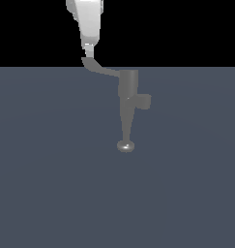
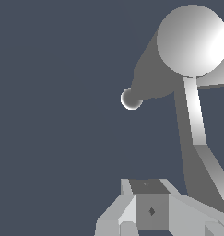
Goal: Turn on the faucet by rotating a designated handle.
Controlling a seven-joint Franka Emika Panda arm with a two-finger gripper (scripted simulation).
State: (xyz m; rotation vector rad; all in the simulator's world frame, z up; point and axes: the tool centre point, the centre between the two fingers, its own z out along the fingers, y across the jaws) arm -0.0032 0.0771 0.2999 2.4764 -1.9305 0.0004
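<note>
Fingers (image 1: 89, 50) against handle (image 1: 100, 69), grip unclear

floor (image 1: 51, 193): flat slate-blue plane | backdrop (image 1: 186, 29): plain black

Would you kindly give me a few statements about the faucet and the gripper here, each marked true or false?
1. The gripper sits at the tip of the handle. True.
2. The handle extends from the faucet body toward the exterior view's right. False: it extends toward the exterior view's left.
3. The spout ends in a rounded knob. True.
4. A short stubby side cylinder sticks out on the same side as the handle. False: it is on the opposite side.
</note>
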